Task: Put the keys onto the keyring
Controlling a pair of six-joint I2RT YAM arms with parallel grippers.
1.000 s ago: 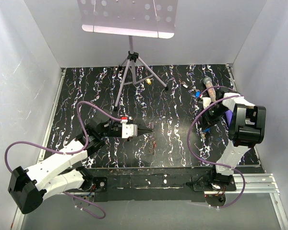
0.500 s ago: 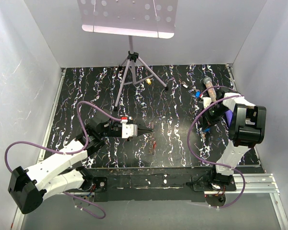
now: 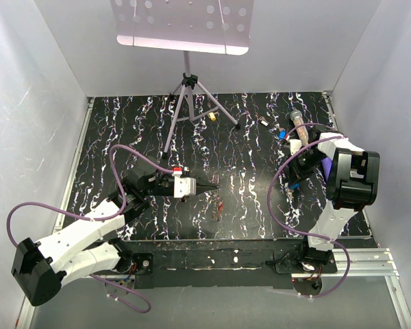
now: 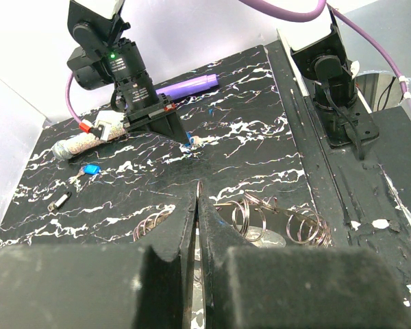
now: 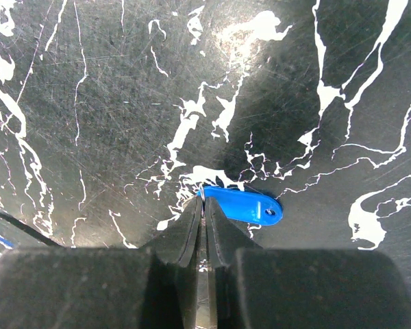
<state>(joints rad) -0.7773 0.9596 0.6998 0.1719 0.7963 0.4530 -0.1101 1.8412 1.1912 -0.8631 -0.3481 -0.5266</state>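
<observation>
Top external view: nearest the arm bases, the left hand (image 3: 212,186) is held high over the black, white-veined surface (image 3: 123,130) and points right. Its fingers are pressed together with a thin wire between them.

The left wrist view shows the keyring (image 4: 250,214), a coil of thin wire loops. It hangs in the air at the left hand's tips, on their near side. Two more such coils hang by it, one nearer and one farther.

Well apart to the right of the left hand, the right hand (image 3: 293,186) tips down onto the surface. In the right wrist view its fingers (image 5: 185,233) are drawn together to a thin slit. Their tips rest at the end of a blue key (image 5: 243,204), which lies flat. Whether they pinch it I cannot tell.

Farther back, still right of the left hand, a second blue key (image 3: 282,135) lies just beside a glittery tube (image 3: 298,127). A purple pen (image 4: 188,87) lies behind the right arm, as the left wrist view shows.

Behind the left hand, a yellow key (image 3: 212,117) sits near a foot of the stand (image 3: 187,82).
</observation>
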